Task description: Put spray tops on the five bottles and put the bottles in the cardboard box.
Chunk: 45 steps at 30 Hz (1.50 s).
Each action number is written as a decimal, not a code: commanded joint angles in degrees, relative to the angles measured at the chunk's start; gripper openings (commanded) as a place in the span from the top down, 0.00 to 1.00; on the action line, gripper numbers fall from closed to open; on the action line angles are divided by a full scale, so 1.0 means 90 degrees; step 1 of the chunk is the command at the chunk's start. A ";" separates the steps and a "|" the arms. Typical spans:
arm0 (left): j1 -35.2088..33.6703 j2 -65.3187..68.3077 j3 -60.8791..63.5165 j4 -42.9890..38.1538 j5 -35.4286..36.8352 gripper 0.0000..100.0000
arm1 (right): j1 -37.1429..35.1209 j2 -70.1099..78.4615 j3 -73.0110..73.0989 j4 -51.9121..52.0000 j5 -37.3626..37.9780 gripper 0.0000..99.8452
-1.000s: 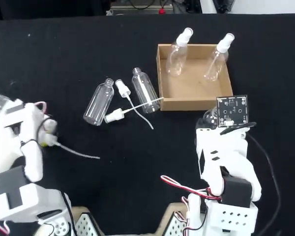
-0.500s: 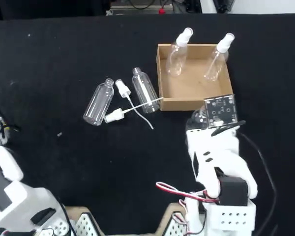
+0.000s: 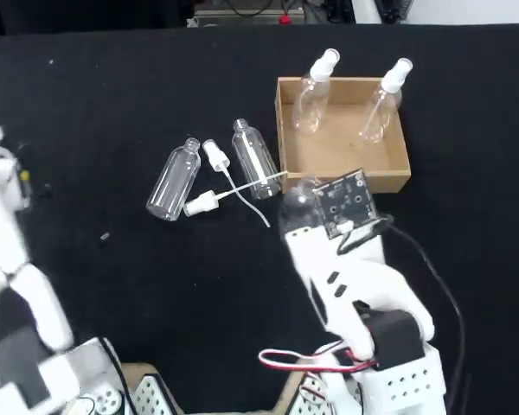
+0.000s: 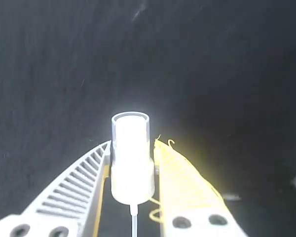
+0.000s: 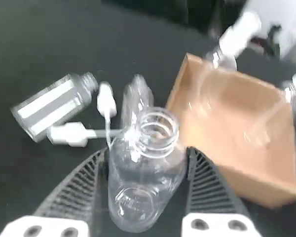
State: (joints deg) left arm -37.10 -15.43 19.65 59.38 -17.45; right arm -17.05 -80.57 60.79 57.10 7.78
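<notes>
With our left end effector (image 4: 132, 146) clamped on a spray top (image 4: 132, 168), well apart from the cardboard box (image 5: 237, 163), and our right end effector (image 5: 147, 152) clamped on an uncapped bottle (image 5: 143, 182) near it, we judged the dip tube (image 4: 133, 222) had to enter the neck (image 5: 158, 129) dead straight.

Table: I see a black-covered table (image 3: 112, 104) spanning the view.
Box: the cardboard box (image 3: 337, 156) sits on it, right of centre, towards the far side.
Bottles: the left bottle (image 3: 174, 179) and right bottle (image 3: 255, 159) lie uncapped left of the box, the right bottle just beside it.
Tops: the far spray top (image 3: 215, 156) and near spray top (image 3: 201, 204) lie between the bottles.
Speck: a small speck (image 3: 105, 235) lies nearer, to the left.
</notes>
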 commanded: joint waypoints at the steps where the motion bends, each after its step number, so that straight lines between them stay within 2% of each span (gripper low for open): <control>1: 0.1128 -0.1758 -0.0444 0.0361 0.1153 0.95 | -0.0674 0.0015 0.0024 -0.0850 -0.0303 0.90; 5: 0.1968 -0.2862 -0.0523 0.0322 0.2081 0.96 | -0.1280 0.0015 0.0503 -0.1504 -0.0488 0.90; 8: 0.2720 -0.3575 -0.0571 0.0107 0.2442 0.96 | -0.1465 -0.0044 0.0845 -0.1797 -0.0488 0.90; 15: 0.4381 -0.4601 -0.0532 -0.0996 0.2569 0.96 | -0.1495 -0.0054 0.0943 -0.1709 -0.0488 0.90; 21: 0.5524 -0.4767 -0.0581 -0.1895 0.2540 0.96 | -0.1504 -0.0044 0.1167 -0.1709 -0.0488 0.90; 24: 0.6042 -0.4757 -0.0581 -0.2061 0.2530 0.96 | -0.1504 -0.0044 0.1324 -0.1729 -0.0488 0.90; 35: 0.7009 -0.4425 -0.0581 -0.2081 0.2520 0.96 | -0.1504 -0.0054 0.1353 -0.1729 -0.0488 0.90; 45: 0.7253 -0.3546 -0.1197 -0.1748 0.2520 0.96 | -0.1504 -0.0054 0.1353 -0.1729 -0.0488 0.90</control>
State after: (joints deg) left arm 25.76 -49.36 13.05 42.15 5.05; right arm -29.98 -80.57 73.27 42.59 3.91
